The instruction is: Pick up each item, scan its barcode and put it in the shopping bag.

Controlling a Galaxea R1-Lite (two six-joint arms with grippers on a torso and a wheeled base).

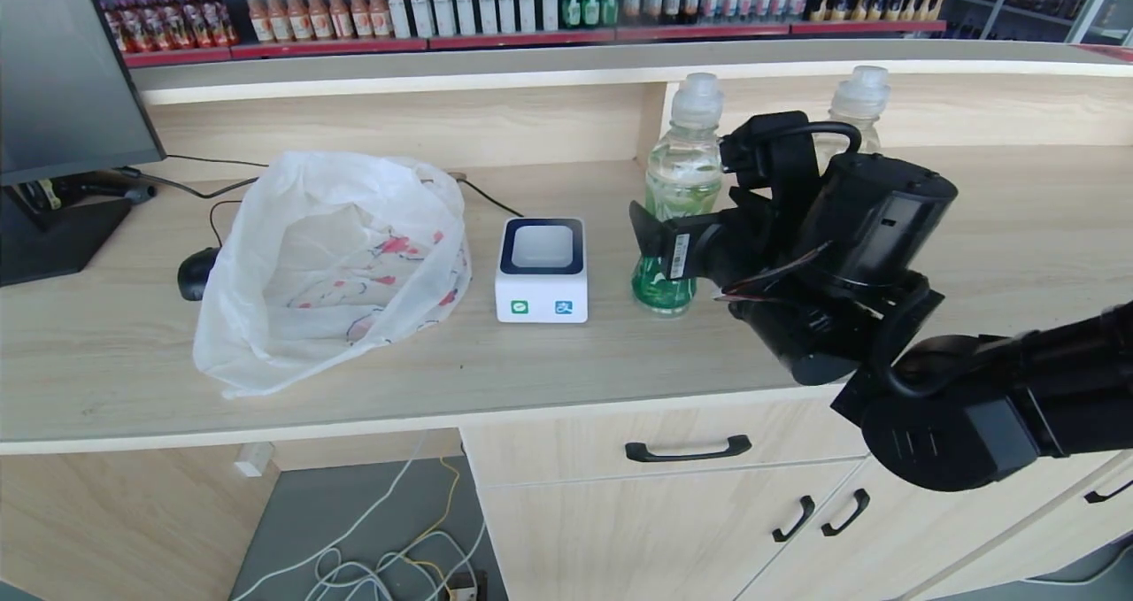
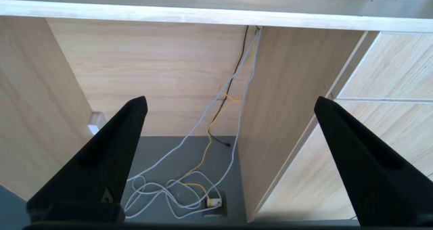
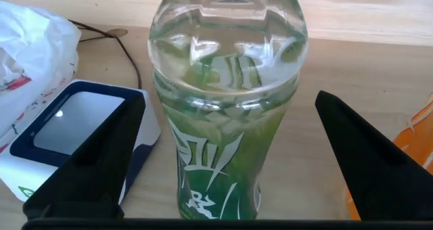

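Head view first: the right arm comes in from the lower right, low across the counter (image 1: 106,335), wrist bent so the right gripper (image 1: 683,229) sits level at the green bottle (image 1: 680,172). The bottle stands upright on the counter, just beside the scanner (image 1: 542,269) on its right. One dark finger shows in front of the bottle's lower half. The shopping bag (image 1: 327,265) slumps open on the scanner's other side. A second bottle (image 1: 857,105) stands farther back, behind the arm.

Left wrist view: the left gripper (image 2: 223,169) is in front of the counter, at about countertop height, with its fingers (image 2: 101,162) spread wide, above a floor full of cables (image 2: 183,182).

Right wrist view: fingers (image 3: 95,162) spread wide either side of the bottle, not touching it as far as I can see. The scanner and a bit of the bag sit off to one side.
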